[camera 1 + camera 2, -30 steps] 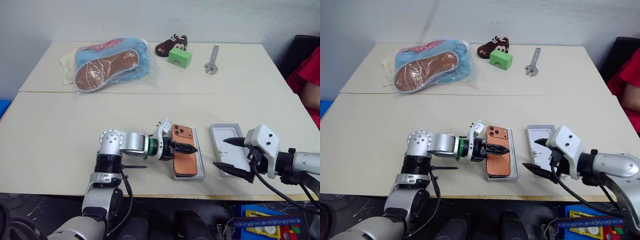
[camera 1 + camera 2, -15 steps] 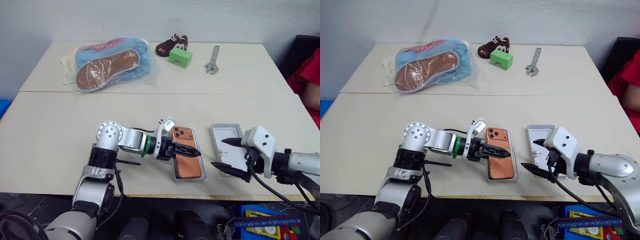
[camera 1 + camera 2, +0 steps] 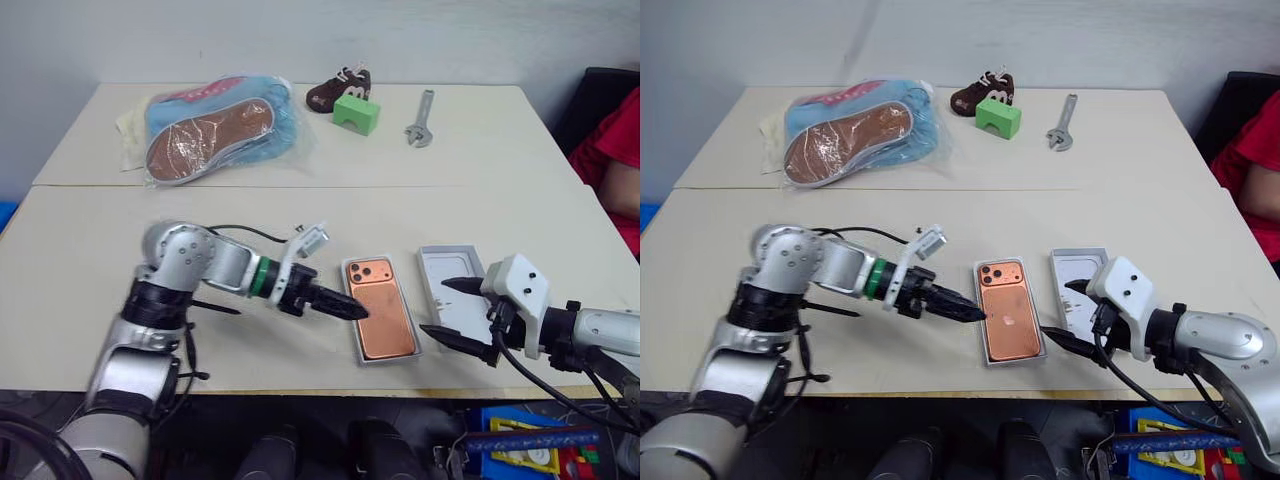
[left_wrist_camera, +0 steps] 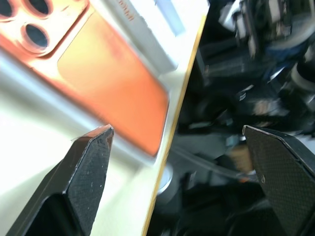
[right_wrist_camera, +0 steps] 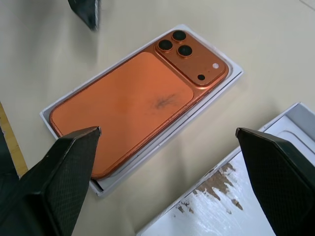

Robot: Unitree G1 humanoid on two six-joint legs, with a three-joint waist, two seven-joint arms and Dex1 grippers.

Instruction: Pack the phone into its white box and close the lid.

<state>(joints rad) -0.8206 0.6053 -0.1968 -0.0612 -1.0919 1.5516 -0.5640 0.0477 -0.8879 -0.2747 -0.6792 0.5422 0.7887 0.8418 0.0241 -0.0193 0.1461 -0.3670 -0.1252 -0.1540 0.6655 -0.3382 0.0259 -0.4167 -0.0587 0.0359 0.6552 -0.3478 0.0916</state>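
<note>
Phone lies flat with its camera cluster up, toward the far side, near the table's front edge, a little right of the middle. It sits inside a shallow white tray whose rim frames it on all sides. Just to the right of that tray, apart from it, I see the white box lying open side up, with a brown smudge on its floor.

My left hand has its fingers spread wide and holds nothing. The tips point at the phone's left long edge from well above it. My right hand is spread wide too and empty, hovering over the front part of the white box.

Along the far edge sit bagged slippers, a small brown shoe, a green block and a wrench. A red sleeve shows past the right edge.
</note>
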